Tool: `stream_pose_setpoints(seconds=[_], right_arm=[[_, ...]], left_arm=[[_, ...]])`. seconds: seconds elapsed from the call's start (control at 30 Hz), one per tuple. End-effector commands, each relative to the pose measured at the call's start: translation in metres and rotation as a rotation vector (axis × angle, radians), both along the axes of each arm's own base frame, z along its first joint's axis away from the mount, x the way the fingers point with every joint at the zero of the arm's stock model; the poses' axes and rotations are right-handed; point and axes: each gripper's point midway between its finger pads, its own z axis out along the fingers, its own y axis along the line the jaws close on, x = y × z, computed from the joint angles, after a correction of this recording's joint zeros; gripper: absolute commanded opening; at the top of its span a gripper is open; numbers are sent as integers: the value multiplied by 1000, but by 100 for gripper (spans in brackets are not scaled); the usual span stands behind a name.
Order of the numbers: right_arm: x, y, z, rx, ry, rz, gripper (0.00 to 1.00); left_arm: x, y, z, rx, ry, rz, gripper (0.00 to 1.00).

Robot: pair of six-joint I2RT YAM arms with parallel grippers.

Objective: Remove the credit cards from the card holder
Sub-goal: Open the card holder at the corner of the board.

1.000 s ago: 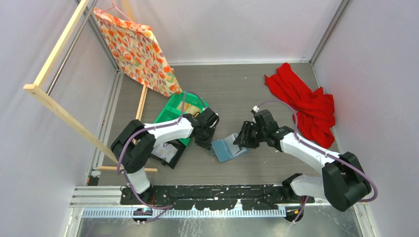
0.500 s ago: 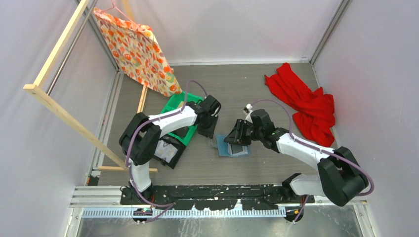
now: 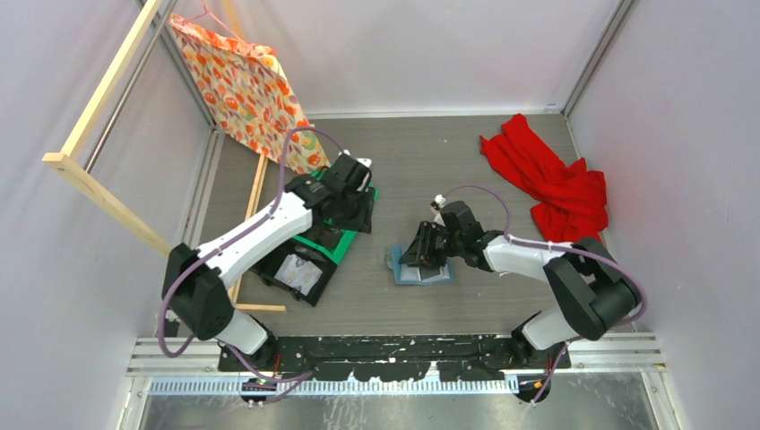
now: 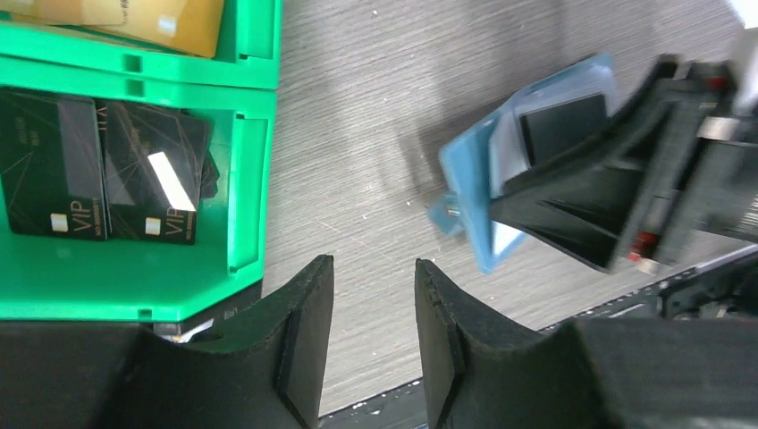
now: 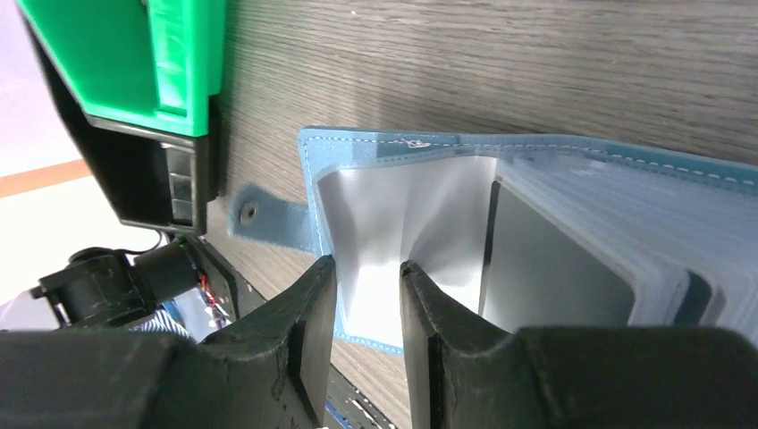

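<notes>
The blue card holder point(image 3: 421, 275) lies open on the table, its tab point(image 5: 259, 214) pointing toward the green bin. A dark grey credit card point(image 5: 545, 268) sits in one of its clear sleeves. My right gripper point(image 5: 366, 266) hangs low over the empty first sleeve, jaws apart, with nothing visibly pinched. My left gripper point(image 4: 373, 266) is open and empty beside the green bin's point(image 4: 255, 134) edge, well left of the card holder point(image 4: 474, 179). Black credit cards point(image 4: 107, 170) marked VIP lie in the bin, and a gold card point(image 4: 170, 18) in its neighbouring compartment.
A black tray point(image 3: 296, 273) with a pale packet sits under the bin's near end. A red cloth point(image 3: 551, 188) lies at the right rear. A patterned bag point(image 3: 246, 90) hangs from a wooden frame point(image 3: 107, 206) at the left.
My left gripper has swung from beside the card holder back over the green bin and opened. My right gripper has slid left onto the card holder, its jaws narrowing slightly.
</notes>
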Motion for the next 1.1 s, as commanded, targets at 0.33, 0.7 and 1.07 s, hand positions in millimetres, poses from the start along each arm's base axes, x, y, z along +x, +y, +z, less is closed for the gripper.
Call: stream_pose_setpoints(seconds=[0.33, 0.7, 1.07], right_arm=[[-9, -39, 53, -101, -179, -86, 54], [-12, -96, 42, -219, -154, -305, 19], [0, -92, 51, -268, -170, -260, 16]], left_arm=[[-24, -90, 54, -561, 118, -76, 41], [-31, -153, 44, -620, 180, -174, 40], [-38, -160, -21, -582, 327, -142, 38]])
